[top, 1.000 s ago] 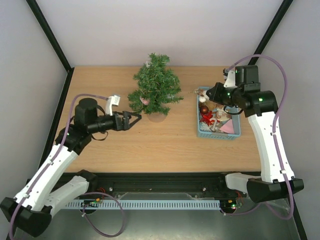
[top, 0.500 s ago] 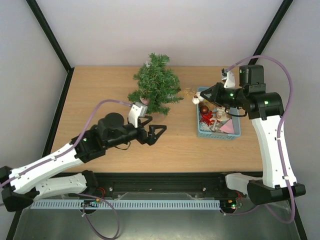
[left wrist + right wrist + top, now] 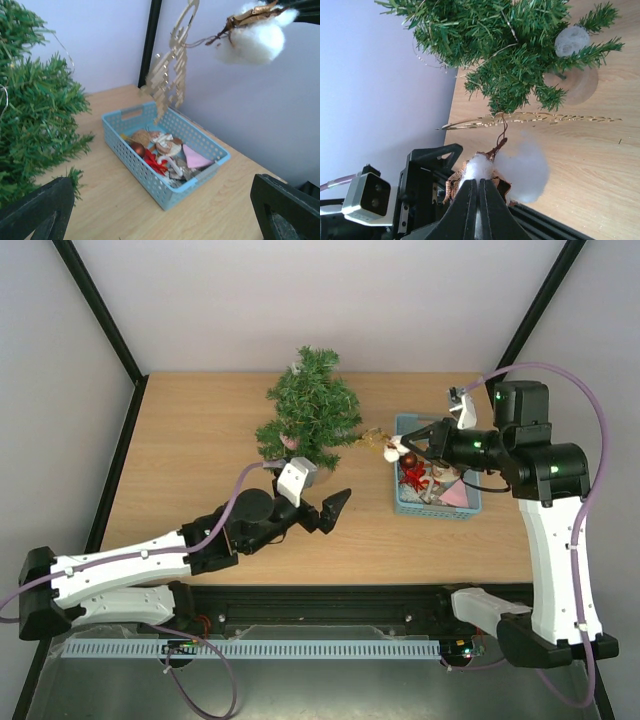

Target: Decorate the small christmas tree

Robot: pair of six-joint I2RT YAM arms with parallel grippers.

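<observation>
The small christmas tree stands at the back middle of the table on a round tan base, with a frosted ball on a low branch. My right gripper hangs between tree and basket, shut on a white cotton-boll ornament. A flat golden wooden cut-out dangles from the boll on a string, close to the tree's lower branches. My left gripper is open and holds nothing, low over the table in front of the tree, facing the basket; its dark fingers frame the left wrist view.
A light-blue basket right of the tree holds several ornaments, among them a red bow, a brown ball and a pink piece. Black frame posts rise at the back corners. Grey walls enclose the table.
The left arm swung from the tree's left side to the near middle, now pointing at the basket. The right gripper carried the cotton ornament up out of the basket and leftward to the tree.
</observation>
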